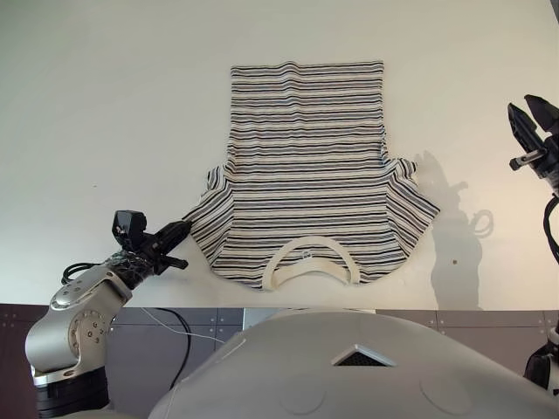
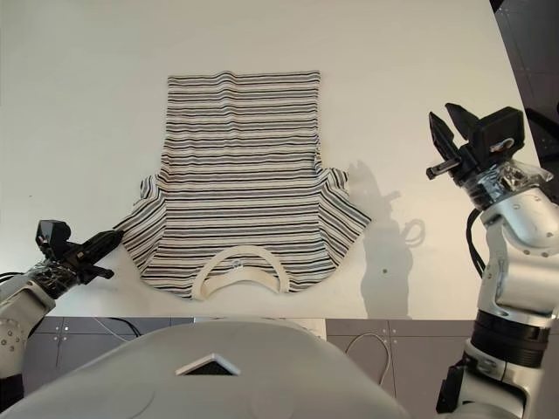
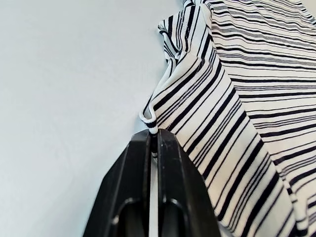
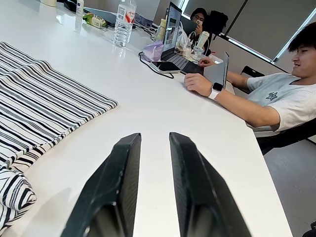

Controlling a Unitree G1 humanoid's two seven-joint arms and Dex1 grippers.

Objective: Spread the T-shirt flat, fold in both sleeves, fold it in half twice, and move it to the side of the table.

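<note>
Black-and-cream striped knit T-shirt (image 1: 306,166) lies on the white tabletop (image 1: 105,105), about centre, body mostly flat. Its cream ribbed collar (image 1: 310,251) sits at the near edge and its straight hem (image 1: 306,68) at the far end. Stripes run left to right across the body. The left sleeve (image 1: 208,218) fans out to the near left with its upper edge rumpled. The right sleeve (image 1: 415,199) is bunched a bit and sticks out to the right.

Left gripper (image 1: 182,230) sits low at the near left, its black fingers (image 3: 170,163) pressed together and pinching the sleeve's edge at the tip. Right gripper (image 2: 442,118) hangs raised at the far right, well apart from the T-shirt, fingers spread with nothing between them.

A clear plastic bottle (image 4: 123,22) and an open laptop (image 4: 173,29) stand farther along the table.
</note>
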